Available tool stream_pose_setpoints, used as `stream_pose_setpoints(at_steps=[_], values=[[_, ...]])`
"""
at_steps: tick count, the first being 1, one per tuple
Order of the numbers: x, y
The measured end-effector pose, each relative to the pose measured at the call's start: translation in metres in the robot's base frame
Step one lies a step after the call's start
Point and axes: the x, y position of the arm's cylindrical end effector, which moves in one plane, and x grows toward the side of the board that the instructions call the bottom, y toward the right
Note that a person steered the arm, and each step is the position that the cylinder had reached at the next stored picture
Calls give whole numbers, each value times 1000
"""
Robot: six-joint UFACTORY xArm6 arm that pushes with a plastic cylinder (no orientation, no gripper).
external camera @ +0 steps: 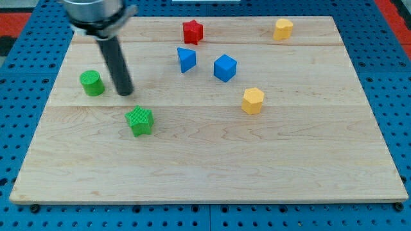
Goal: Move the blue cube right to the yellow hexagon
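Blue cube (pixel 225 67): upper middle of the bench (pixel 212 160), flat on the wood, touching nothing.
Yellow hexagon (pixel 253 101): below the blue cube and to its right in the view — near it, a clear gap between.
Blue wedge (pixel 186 59): just beside the blue cube on the view's left, apart from it; exact shape hard to make out.
Red star (pixel 192 31): near the view's top, above the blue wedge.
Yellow block (pixel 283 29): top right of the bench, well apart from the hexagon.
Green cylinder (pixel 92 83): view's left, upright.
Green star (pixel 140 120): below and right of the cylinder.
Tip (pixel 125 92): on the bench just right of the green cylinder, above the green star — well apart from the blue cube, at its left.
Pincer: not fitted; the arm ends in a plain dark rod, so open or closed cannot be told.
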Motion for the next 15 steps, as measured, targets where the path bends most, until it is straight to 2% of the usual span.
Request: stream_pose_setpoints(at_steps=[1,2,3,5,7,8,9,10,12,13,15], values=[[-9,46],[-48,68],[-63,107],[-64,213],[-96,244],[-58,257],[-42,260],[-70,247],[-17,216],[-7,214],[-9,278]])
